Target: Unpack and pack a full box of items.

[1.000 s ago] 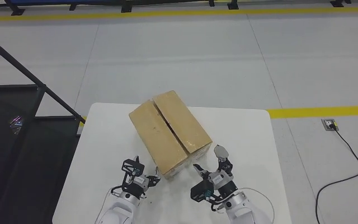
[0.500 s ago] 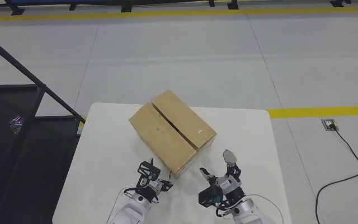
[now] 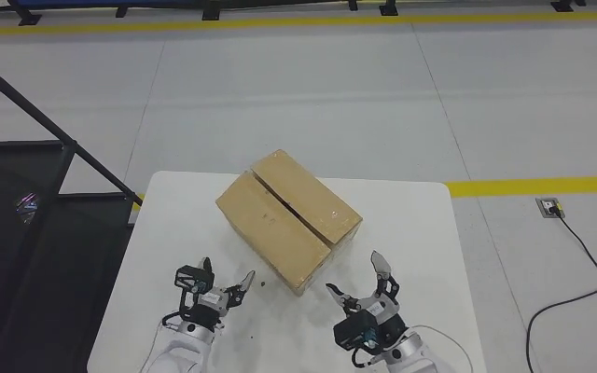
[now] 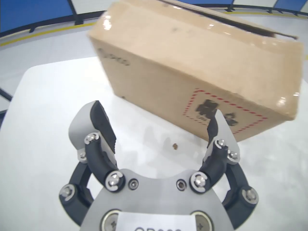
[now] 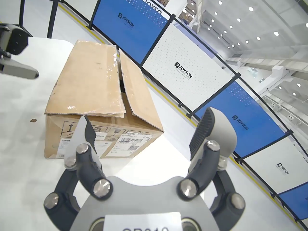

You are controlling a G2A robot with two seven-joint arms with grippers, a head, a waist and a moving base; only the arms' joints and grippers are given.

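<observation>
The brown cardboard box (image 3: 287, 222) sits diagonal on the white counter (image 3: 410, 233), with left gripper (image 3: 228, 276) and right gripper (image 3: 354, 273) both wide open, near its front edges, not touching.

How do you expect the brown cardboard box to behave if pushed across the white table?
The brown cardboard box looks stiff, and its broad flat base suggests it would slide rather than tip. Its glossy taped top may be slippery. Its weight cannot be judged.

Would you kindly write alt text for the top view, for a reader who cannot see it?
A cardboard box, top flaps folded down, sits askew on a white table. The left gripper and right gripper hang open on either side of its near corner, touching nothing.
</observation>
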